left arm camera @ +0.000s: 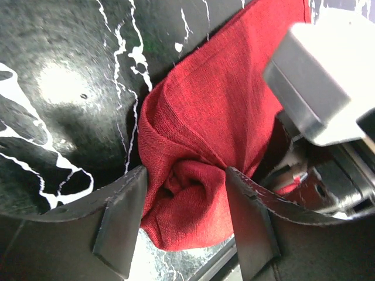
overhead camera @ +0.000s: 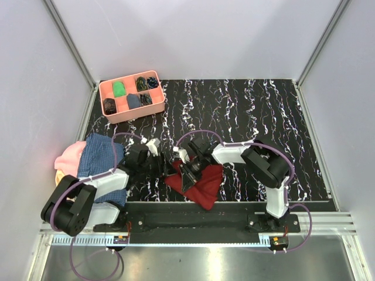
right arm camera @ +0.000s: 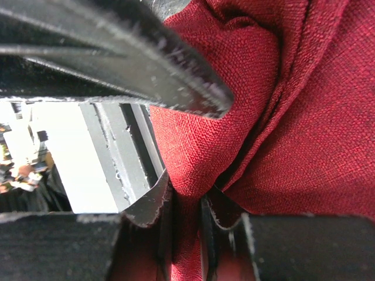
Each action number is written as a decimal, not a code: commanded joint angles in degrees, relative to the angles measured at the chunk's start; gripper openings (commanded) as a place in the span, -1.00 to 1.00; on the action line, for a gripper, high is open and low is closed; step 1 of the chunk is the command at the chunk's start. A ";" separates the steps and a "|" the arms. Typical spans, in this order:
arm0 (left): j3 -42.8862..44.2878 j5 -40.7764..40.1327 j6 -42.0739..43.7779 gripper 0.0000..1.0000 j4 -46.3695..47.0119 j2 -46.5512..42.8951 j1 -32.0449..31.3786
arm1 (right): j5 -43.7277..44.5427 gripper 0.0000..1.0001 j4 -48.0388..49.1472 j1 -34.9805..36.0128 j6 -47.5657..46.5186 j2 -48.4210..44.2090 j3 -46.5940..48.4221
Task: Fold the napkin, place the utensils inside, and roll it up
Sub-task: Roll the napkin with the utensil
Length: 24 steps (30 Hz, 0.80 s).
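The dark red napkin (overhead camera: 208, 182) lies bunched on the black marbled table near its front edge, between my two arms. In the left wrist view, a rolled, crumpled end of the napkin (left arm camera: 193, 134) fills the gap of my left gripper (left arm camera: 186, 175), and both fingers (left arm camera: 120, 216) are closing around it. My left gripper (overhead camera: 166, 165) is at the napkin's left edge. My right gripper (overhead camera: 188, 174) is over the napkin's left part, and its jaws (right arm camera: 187, 193) pinch a fold of the red napkin (right arm camera: 304, 117). The utensils are hidden or out of view.
A pink compartment tray (overhead camera: 155, 79) with small dark and green items stands at the back left. A blue checked cloth (overhead camera: 101, 158) and a pink cloth (overhead camera: 69, 157) lie by the left arm. The table's front rail (overhead camera: 205, 218) runs just below the napkin.
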 commanded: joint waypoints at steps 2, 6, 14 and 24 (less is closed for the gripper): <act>-2.17 3.70 -1.14 0.17 2.87 -0.88 0.03 | 4.58 -0.57 -4.63 -1.18 -2.46 5.30 0.70; -3.40 4.67 -2.20 0.07 4.54 -1.32 0.03 | 3.78 -0.57 -5.59 -1.97 -3.16 7.06 2.11; -2.61 4.41 -2.11 -0.62 4.28 0.61 0.03 | 3.87 -0.39 -7.44 -2.68 -4.13 7.15 4.39; 3.01 -2.18 -0.53 -1.00 -9.16 0.79 0.12 | 17.90 0.39 -13.42 -3.73 -3.17 -8.55 6.86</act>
